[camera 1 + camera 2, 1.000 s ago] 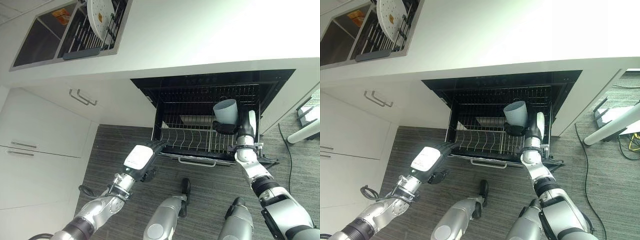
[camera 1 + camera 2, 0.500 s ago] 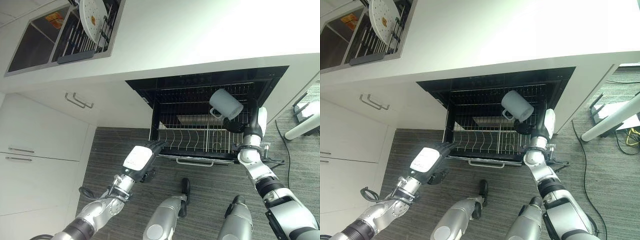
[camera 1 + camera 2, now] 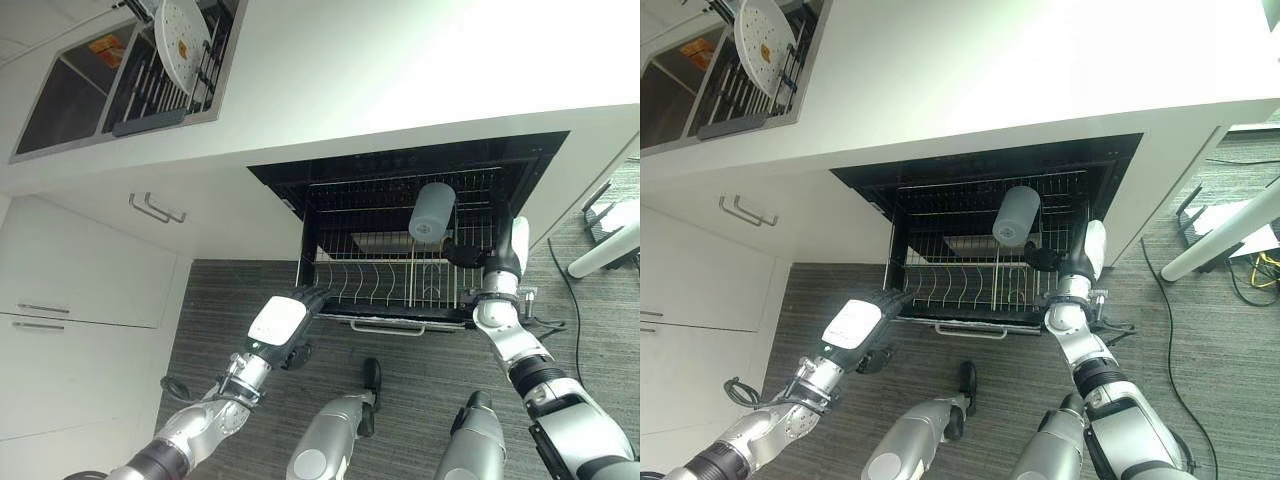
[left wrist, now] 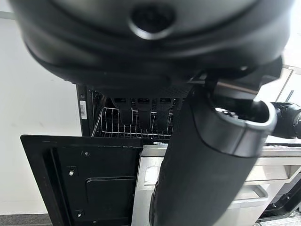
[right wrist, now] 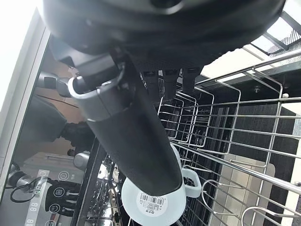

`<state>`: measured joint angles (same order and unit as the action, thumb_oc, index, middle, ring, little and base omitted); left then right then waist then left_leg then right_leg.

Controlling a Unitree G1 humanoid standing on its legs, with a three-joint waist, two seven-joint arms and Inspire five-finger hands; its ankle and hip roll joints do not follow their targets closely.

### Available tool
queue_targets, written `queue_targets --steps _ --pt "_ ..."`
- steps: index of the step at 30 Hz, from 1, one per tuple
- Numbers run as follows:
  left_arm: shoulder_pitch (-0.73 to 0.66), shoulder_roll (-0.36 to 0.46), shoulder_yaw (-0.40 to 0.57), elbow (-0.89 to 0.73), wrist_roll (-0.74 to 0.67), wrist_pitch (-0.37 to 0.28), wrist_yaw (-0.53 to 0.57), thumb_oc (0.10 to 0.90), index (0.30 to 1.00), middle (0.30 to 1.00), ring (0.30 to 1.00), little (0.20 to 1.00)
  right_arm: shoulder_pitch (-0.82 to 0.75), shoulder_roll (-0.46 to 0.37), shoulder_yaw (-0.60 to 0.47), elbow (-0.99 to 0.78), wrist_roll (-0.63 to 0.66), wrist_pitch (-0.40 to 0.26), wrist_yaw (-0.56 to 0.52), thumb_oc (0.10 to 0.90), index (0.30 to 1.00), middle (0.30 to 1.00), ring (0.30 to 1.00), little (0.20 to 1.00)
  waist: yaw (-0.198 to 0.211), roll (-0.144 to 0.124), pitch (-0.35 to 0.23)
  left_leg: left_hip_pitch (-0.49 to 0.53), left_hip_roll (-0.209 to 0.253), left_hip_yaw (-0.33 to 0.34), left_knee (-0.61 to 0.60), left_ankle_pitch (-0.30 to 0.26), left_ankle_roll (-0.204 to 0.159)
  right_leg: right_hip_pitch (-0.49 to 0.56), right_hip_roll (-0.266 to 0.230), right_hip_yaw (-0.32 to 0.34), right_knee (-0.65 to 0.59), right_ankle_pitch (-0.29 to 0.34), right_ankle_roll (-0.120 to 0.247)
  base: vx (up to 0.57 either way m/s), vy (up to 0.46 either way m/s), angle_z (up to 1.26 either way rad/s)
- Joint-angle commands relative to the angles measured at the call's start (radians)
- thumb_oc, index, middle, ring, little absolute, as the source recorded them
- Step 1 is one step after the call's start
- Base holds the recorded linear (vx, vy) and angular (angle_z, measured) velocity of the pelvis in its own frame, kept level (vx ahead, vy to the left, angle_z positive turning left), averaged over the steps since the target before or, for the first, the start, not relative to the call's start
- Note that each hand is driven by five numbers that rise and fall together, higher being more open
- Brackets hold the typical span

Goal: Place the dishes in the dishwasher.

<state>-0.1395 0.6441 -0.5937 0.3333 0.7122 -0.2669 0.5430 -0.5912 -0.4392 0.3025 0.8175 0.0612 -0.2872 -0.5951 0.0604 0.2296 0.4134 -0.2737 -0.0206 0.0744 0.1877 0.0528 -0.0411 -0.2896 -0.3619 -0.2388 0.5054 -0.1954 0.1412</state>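
Observation:
A pale grey mug [image 3: 432, 212] rests upside down on the right half of the pulled-out wire rack [image 3: 372, 283] of the open dishwasher [image 3: 400, 165]. My right hand [image 3: 466, 255] is open beside the mug, on its right. In the right wrist view the mug's labelled base [image 5: 152, 202] and handle [image 5: 190, 181] show past the thumb [image 5: 136, 136], above the rack's wires [image 5: 221, 141]. My left hand [image 3: 283, 322] is open with straight fingers, low by the rack's front left corner. The rack [image 4: 117, 125] also shows in the left wrist view.
A white plate [image 3: 180, 40] stands in a drying rack in the sink [image 3: 70, 95] at the far left of the white counter [image 3: 400, 70]. White cabinet fronts with bar handles [image 3: 150, 208] lie left of the dishwasher. A white stand [image 3: 605, 255] is at the right.
The mug has turned from tilted on its side to upside down and has come a little to the left over the rack. The left hand has hardly moved.

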Motion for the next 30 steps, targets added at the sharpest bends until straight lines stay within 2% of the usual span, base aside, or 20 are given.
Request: queue_targets --steps 1,6,8,10,13,19,26,30 --pt "-0.025 -0.027 0.030 -0.038 -0.028 -0.012 0.096 0.800 0.900 0.900 0.900 0.900 0.055 -0.032 0.001 -0.064 0.027 -0.085 -0.011 0.800 0.900 0.900 0.900 0.900 -0.011 -0.005 -0.041 -0.003 -0.002 0.000 0.112 -0.235 0.004 0.025 0.002 0.062 -0.205 0.108 0.064 0.00 0.000 0.00" --pt "-0.014 -0.038 0.034 -0.035 -0.025 -0.007 0.104 0.800 0.900 0.900 0.900 0.900 0.092 -0.016 -0.010 -0.085 0.061 -0.106 -0.020 0.800 0.900 0.900 0.900 0.900 -0.018 -0.005 -0.043 0.000 -0.001 0.006 0.112 -0.236 0.005 0.026 0.000 0.064 -0.205 0.108 0.065 0.00 0.006 -0.01" --pt "0.003 -0.050 0.041 -0.034 -0.021 0.002 0.110 0.800 0.900 0.900 0.900 0.900 0.130 0.008 -0.030 -0.120 0.144 -0.163 -0.032 0.800 0.900 0.900 0.900 0.900 -0.026 -0.007 -0.048 0.005 0.001 0.012 0.112 -0.238 0.006 0.029 0.002 0.067 -0.205 0.106 0.064 0.02 0.026 -0.06" --pt "0.020 -0.055 0.051 -0.033 -0.017 0.004 0.115 0.800 0.900 0.900 0.900 0.900 0.163 0.021 -0.046 -0.170 0.168 -0.206 -0.019 0.800 0.900 0.900 0.900 0.900 -0.034 -0.011 -0.052 0.009 0.005 0.017 0.112 -0.239 0.007 0.032 0.005 0.069 -0.205 0.104 0.063 0.01 0.008 -0.03" --pt "0.040 -0.061 0.066 -0.032 -0.008 0.010 0.121 0.800 0.900 0.900 0.900 0.900 0.210 0.031 -0.060 -0.246 0.192 -0.239 0.000 0.800 0.900 0.900 0.900 0.900 -0.043 -0.020 -0.059 0.015 0.010 0.022 0.112 -0.242 0.008 0.036 0.007 0.070 -0.205 0.102 0.064 0.00 0.000 0.00" --pt "0.076 -0.066 0.096 -0.032 0.006 0.018 0.127 0.800 0.900 0.900 0.900 0.900 0.297 0.027 -0.076 -0.380 0.217 -0.266 0.040 0.800 0.900 0.900 0.900 0.900 -0.059 -0.037 -0.077 0.030 0.019 0.032 0.112 -0.247 0.009 0.046 0.012 0.071 -0.205 0.097 0.065 0.00 -0.024 -0.03" --pt "0.136 -0.066 0.144 -0.033 0.026 0.022 0.113 0.800 0.900 0.900 0.900 0.900 0.374 0.028 -0.099 -0.545 0.260 -0.313 0.126 0.800 0.900 0.900 0.900 0.900 -0.075 -0.061 -0.125 0.069 0.041 0.044 0.112 -0.255 0.003 0.083 0.025 0.065 -0.205 0.078 0.062 0.02 -0.071 -0.12" --pt "0.184 -0.066 0.174 -0.028 0.036 0.016 0.102 0.800 0.900 0.900 0.900 0.900 0.404 0.034 -0.098 -0.684 0.286 -0.342 0.193 0.800 0.900 0.900 0.900 0.900 -0.077 -0.082 -0.172 0.098 0.060 0.046 0.112 -0.262 -0.002 0.117 0.041 0.061 -0.205 0.056 0.057 0.07 -0.110 -0.14"
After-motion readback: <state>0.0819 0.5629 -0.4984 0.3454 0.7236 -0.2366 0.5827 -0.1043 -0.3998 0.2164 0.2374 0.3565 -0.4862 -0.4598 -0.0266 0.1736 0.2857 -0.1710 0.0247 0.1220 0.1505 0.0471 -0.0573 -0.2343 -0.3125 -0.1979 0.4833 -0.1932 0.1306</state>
